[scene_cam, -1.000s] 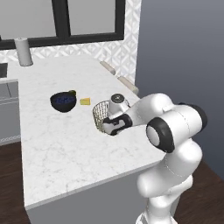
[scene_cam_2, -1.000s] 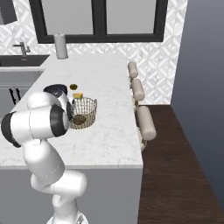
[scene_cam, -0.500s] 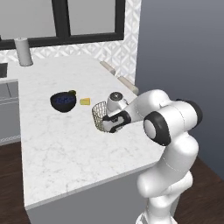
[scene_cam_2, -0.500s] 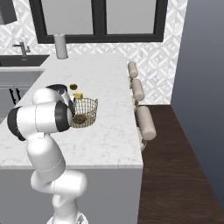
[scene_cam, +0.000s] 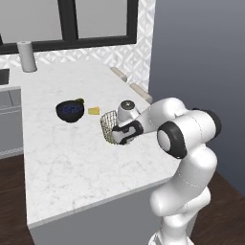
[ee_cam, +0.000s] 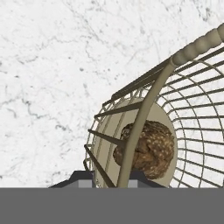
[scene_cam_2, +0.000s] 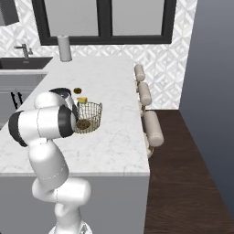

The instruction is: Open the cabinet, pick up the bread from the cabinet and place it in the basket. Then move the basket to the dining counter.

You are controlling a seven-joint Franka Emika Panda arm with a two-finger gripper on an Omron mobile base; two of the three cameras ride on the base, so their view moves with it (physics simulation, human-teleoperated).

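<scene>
While at basket (scene_cam: 109, 126), arm bent low

I can read no text, label, brand, number or sign anywhere, not on the basket (ee_cam: 144, 118) in front of my gripper and not on the bread (ee_cam: 146, 148) lying inside it.

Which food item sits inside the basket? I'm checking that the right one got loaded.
The bread, a brown lump on the basket floor. The yellow wedge lies outside, on the dining counter beside the dark blue bowl.
</scene>
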